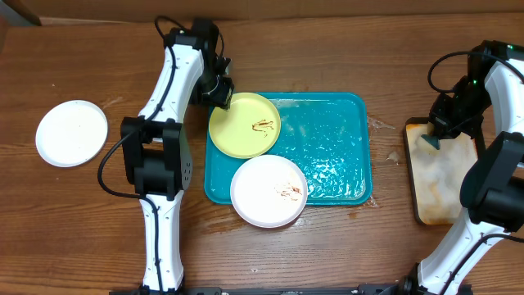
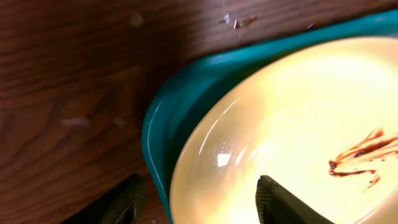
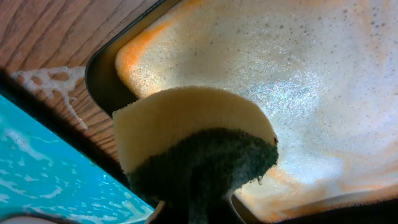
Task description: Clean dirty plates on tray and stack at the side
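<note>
Yellow plate flanked at the tray corner

Yellow plate [image 1: 244, 124], marked with a brown smear, lies in the far left corner of the tray [image 1: 366, 147], its rim riding up on the tray's edge. The left gripper [image 1: 219, 97] has its fingers apart, one outside the rim and one over the plate, probably to pinch and steady it for scrubbing. A white plate [image 1: 268, 190], also smeared, overhangs the tray's near edge. A clean plate [image 1: 71, 133] sits well apart on the table [image 1: 82, 229] at the left, likely the start of the stack. At the far right, the right gripper [image 1: 431, 135] is clamped on a sponge [image 3: 193, 143] above the soap tray [image 1: 446, 184], apparently loading foam
</note>
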{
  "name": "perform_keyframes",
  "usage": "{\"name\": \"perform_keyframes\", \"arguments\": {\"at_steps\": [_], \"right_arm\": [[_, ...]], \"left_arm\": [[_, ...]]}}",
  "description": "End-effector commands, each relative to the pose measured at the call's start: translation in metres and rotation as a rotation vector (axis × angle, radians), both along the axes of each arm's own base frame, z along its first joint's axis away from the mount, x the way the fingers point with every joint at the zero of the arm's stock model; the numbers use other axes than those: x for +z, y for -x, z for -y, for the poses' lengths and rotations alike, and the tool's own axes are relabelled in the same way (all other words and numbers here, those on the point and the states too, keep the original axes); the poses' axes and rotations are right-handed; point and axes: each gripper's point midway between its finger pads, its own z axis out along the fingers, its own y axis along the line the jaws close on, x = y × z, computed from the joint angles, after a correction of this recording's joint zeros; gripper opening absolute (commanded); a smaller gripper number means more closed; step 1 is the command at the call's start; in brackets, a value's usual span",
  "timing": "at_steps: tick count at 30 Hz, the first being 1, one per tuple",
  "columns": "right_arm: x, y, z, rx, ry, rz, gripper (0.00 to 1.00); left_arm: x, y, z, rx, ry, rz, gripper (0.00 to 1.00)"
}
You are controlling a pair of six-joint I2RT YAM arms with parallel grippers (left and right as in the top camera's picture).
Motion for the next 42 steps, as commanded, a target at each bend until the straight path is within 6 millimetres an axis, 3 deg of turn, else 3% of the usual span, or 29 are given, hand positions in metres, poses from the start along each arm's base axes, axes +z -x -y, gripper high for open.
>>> {"name": "perform_keyframes", "arguments": {"at_steps": [1,9,14,30,35,38,42], "right_arm": [[0.013,-0.001,0.000,0.005,0.007,0.040,0.04],[0.013,-0.001,0.000,0.005,0.005,0.040,0.04],[0.014,-0.001,-0.002,0.007,-0.007,0.043,0.04],[0.014,0.001,-0.003,0.010,-0.011,0.034,0.04],[0.014,0.001,-0.003,0.010,-0.011,0.033,0.04],[0.014,0.001,-0.004,0.009,-0.014,0.034,0.04],[0.014,0.001,-0.003,0.009,-0.013,0.037,0.04]], "left_arm": [[0.013,-0.003,0.008,-0.010,0.027,0.026,0.60],[0.013,0.000,0.016,-0.015,0.073,0.012,0.56],[0.011,0.002,0.021,-0.028,0.072,0.009,0.58],[-0.014,0.002,0.019,-0.030,0.063,0.005,0.61],[-0.017,0.004,0.021,-0.037,0.063,0.000,0.57],[-0.021,0.008,0.020,-0.037,0.061,-0.016,0.46],[-0.036,0.019,0.018,-0.023,0.055,-0.055,0.08]]}}
